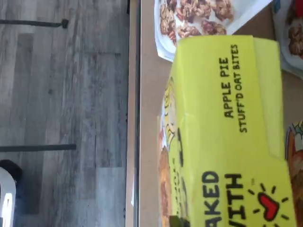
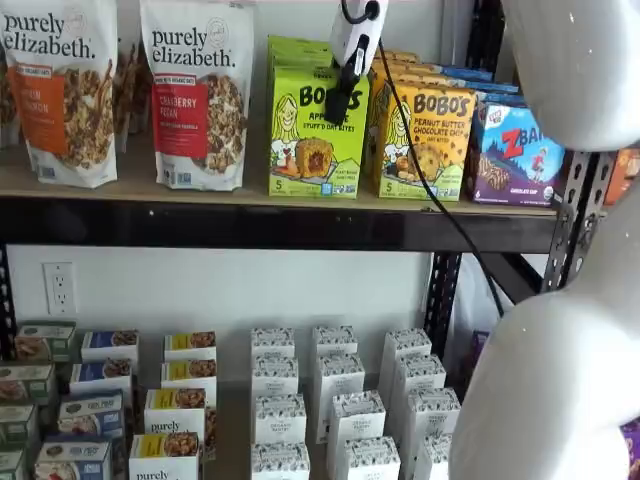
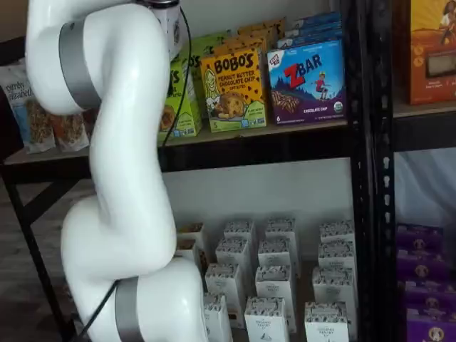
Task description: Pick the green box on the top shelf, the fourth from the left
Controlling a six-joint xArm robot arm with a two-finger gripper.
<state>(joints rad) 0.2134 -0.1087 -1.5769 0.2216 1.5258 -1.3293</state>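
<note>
The green box (image 2: 310,135), lime with "BOBO'S" lettering and a cartoon girl, stands upright on the top shelf (image 2: 250,225) in both shelf views (image 3: 182,107). My gripper (image 2: 338,110) comes down from above at the box's upper right corner. One black finger (image 2: 341,95) lies against the box's front face; the other is hidden, so no gap or grip shows. The right part of the wrist view is mostly taken up by the green box (image 1: 232,132), reading "APPLE PIE STUFF'D OAT BITES", close under the camera on the tan shelf board (image 1: 147,142).
A yellow-orange Bobo's box (image 2: 425,140) stands right beside the green one, then a ZBar box (image 2: 515,155). Granola bags (image 2: 200,95) stand to its left. White cartons (image 2: 340,400) fill the lower shelf. My white arm (image 2: 560,380) blocks the right side.
</note>
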